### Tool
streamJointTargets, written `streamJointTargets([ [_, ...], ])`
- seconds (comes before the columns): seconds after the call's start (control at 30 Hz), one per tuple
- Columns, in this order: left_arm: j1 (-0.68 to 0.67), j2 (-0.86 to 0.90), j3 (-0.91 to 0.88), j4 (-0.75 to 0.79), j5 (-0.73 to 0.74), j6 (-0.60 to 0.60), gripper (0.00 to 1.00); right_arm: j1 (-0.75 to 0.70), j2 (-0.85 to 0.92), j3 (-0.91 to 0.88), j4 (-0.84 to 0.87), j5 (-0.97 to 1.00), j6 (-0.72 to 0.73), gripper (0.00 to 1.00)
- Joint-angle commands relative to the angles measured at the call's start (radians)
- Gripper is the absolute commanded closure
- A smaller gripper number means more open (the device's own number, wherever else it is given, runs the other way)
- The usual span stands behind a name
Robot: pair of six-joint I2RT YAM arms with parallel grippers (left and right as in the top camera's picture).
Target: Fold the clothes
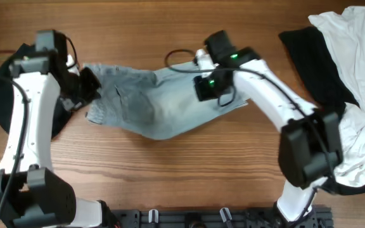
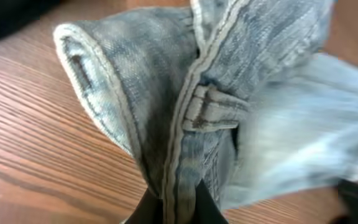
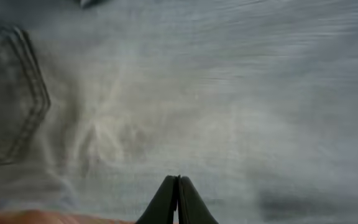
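Between the two sets of jaws, the denim shorts (image 1: 147,104) were partly raised off the table (image 1: 170,164), long axis running from one arm to the other. At one end, the left gripper (image 2: 178,208) was clamped on a seamed edge, cloth bunching ahead of its tips. At the opposite end, the right gripper (image 3: 178,190) had its fingers pressed together, denim spread just beyond. Whether a fold was nipped could not be told. Each arm was nearest its own end.

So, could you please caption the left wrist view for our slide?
Left jaws clamp faded denim shorts near a belt loop, over the wooden table.
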Motion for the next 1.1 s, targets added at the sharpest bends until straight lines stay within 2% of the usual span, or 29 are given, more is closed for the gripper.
streamJointTargets([
  [0.0, -0.005, -0.026, 0.120, -0.036, 0.043, 0.014, 0.96, 0.105, 0.109, -0.015, 0.087, -0.148, 0.037, 0.94],
  [0.1, -0.005, -0.029, 0.121, -0.036, 0.076, 0.013, 0.96, 0.239, 0.205, -0.015, 0.243, -0.276, 0.114, 0.93],
  [0.23, -0.004, -0.057, 0.124, -0.011, 0.161, 0.013, 0.96, 0.354, 0.260, -0.015, 0.423, -0.239, 0.208, 0.91],
  [0.3, -0.004, -0.079, 0.124, 0.000, 0.160, 0.014, 0.96, 0.350, 0.259, 0.001, 0.435, -0.207, 0.229, 0.90],
  [0.4, -0.005, -0.080, 0.123, -0.006, 0.160, 0.014, 0.96, 0.233, 0.176, 0.050, 0.321, -0.191, 0.202, 0.78],
  [0.5, -0.005, -0.080, 0.123, -0.006, 0.133, 0.014, 0.95, 0.042, 0.043, 0.051, 0.138, -0.049, 0.198, 0.79],
  [0.57, -0.005, -0.080, 0.123, -0.005, 0.134, 0.013, 0.95, -0.076, 0.031, 0.050, 0.000, 0.017, 0.130, 0.80],
  [0.63, -0.023, -0.080, 0.122, -0.005, 0.134, 0.013, 0.95, -0.153, 0.035, 0.011, -0.063, 0.057, 0.086, 0.81],
  [0.8, -0.203, -0.072, 0.121, 0.055, 0.134, -0.003, 0.94, -0.184, 0.035, -0.167, 0.009, 0.103, 0.072, 0.81],
  [0.87, -0.315, -0.050, 0.120, 0.097, 0.134, -0.072, 0.93, -0.184, 0.035, -0.218, 0.032, 0.104, 0.074, 0.81],
  [1.07, -0.568, 0.072, 0.120, 0.275, 0.134, -0.177, 0.92, -0.183, 0.035, -0.226, 0.026, 0.103, 0.075, 0.82],
])
